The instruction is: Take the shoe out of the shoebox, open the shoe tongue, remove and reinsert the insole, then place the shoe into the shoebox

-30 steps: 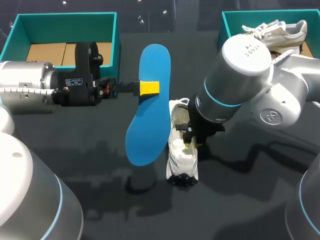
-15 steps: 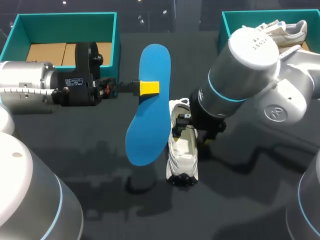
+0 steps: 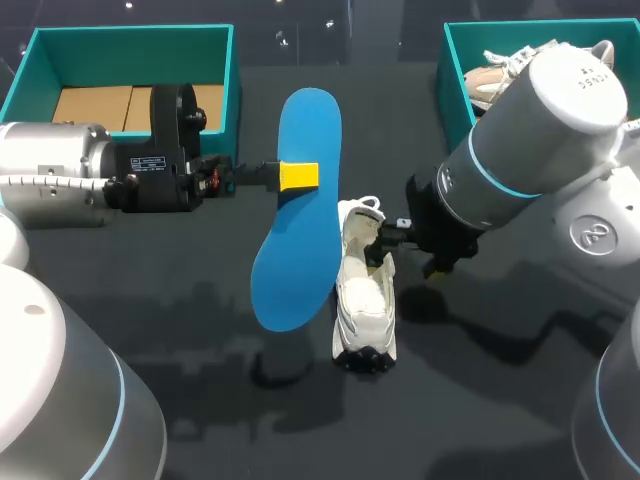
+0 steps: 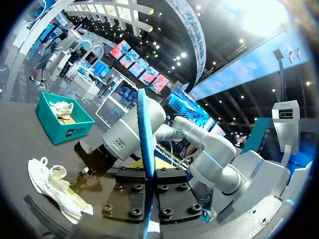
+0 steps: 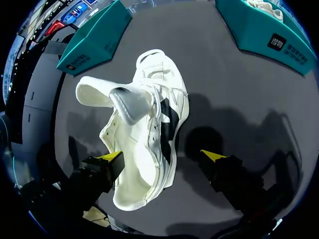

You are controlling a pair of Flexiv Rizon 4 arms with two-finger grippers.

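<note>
A white shoe (image 3: 365,300) lies on the dark table, its tongue (image 5: 130,105) pulled up and back. My right gripper (image 3: 408,245) hovers just right of the shoe's opening. It is open and holds nothing. In the right wrist view the shoe (image 5: 149,144) lies under and between the spread yellow fingertips (image 5: 110,157) of that gripper (image 5: 162,156). My left gripper (image 3: 298,176) is shut on the blue insole (image 3: 295,215), held in the air left of the shoe. The left wrist view shows the insole (image 4: 145,159) edge-on and the shoe (image 4: 55,186) beyond it.
A teal shoebox (image 3: 480,35) with a second shoe (image 3: 490,80) stands at the back right, partly hidden by my right arm. Another teal box (image 3: 232,70) with cardboard inside stands at the back left.
My right gripper opened, let go of the shoe and drew back to the right. The shoe stayed on the table. The left arm and insole kept still.
</note>
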